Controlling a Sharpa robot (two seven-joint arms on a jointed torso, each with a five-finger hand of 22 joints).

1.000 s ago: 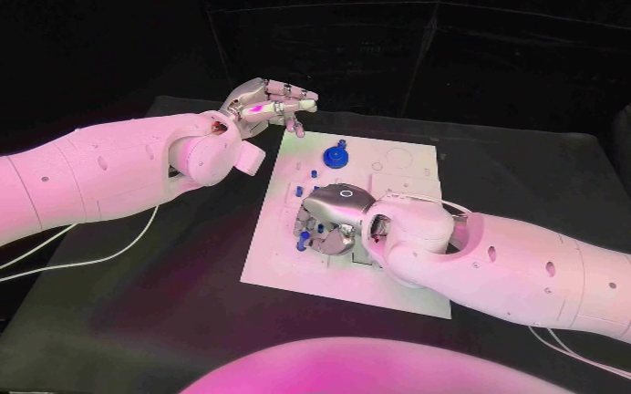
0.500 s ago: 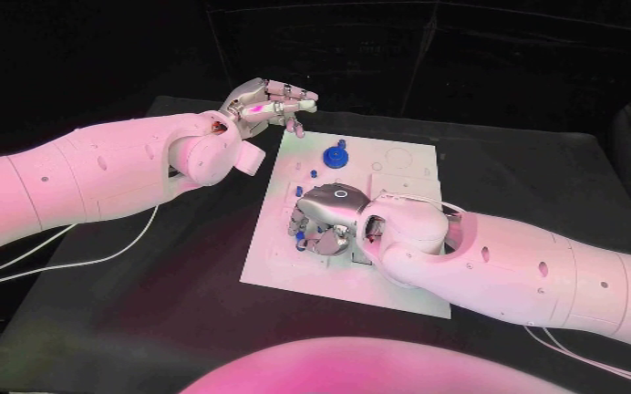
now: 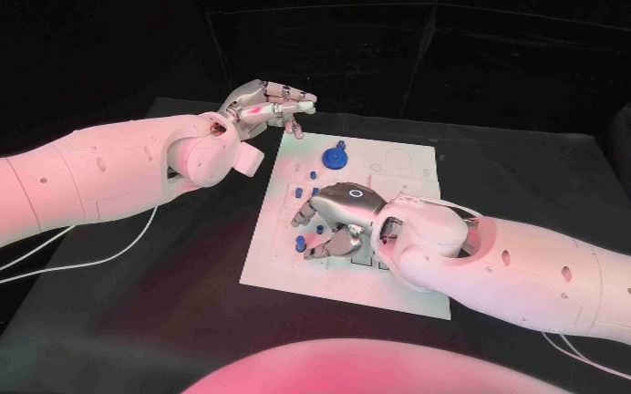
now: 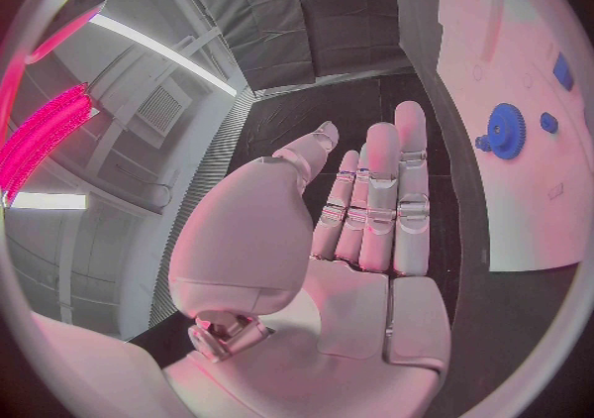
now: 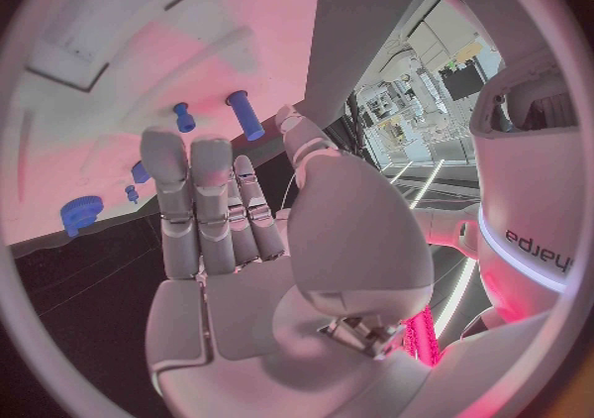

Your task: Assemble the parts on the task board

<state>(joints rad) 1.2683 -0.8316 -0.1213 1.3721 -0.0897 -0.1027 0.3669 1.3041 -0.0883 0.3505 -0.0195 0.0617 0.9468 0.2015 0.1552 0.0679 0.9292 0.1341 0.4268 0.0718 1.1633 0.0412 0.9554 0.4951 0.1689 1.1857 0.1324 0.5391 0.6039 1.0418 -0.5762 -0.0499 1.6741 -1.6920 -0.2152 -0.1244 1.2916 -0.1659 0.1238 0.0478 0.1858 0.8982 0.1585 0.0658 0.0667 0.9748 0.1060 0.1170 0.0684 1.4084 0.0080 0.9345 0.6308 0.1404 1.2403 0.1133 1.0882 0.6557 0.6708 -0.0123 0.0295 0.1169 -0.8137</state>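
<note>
The white task board (image 3: pixel 395 184) lies mid-table. A blue gear (image 3: pixel 338 153) stands near its far edge, with small blue pegs (image 3: pixel 313 174) just in front of it. My right hand (image 3: pixel 339 216) hovers over the board's left middle with its fingers straight and apart, holding nothing. Past its fingertips (image 5: pixel 167 146) I see a blue cylinder (image 5: pixel 246 113) and a small peg (image 5: pixel 183 117) on the board. Another blue part (image 3: pixel 300 242) sits by the board's left edge under that hand. My left hand (image 3: pixel 270 102) is raised beyond the board's far left corner, fingers extended, empty. The gear (image 4: pixel 504 129) appears off to its side.
The black table (image 3: pixel 158 275) surrounds the board, with bare room at the front left and far right. White cables (image 3: pixel 53 248) trail across the table under my left arm. The board's right half (image 3: pixel 414 171) carries pale recesses and outlines.
My right hand has turned a little and its fingers have straightened and spread above the board's left side. The left hand has stayed where it was.
</note>
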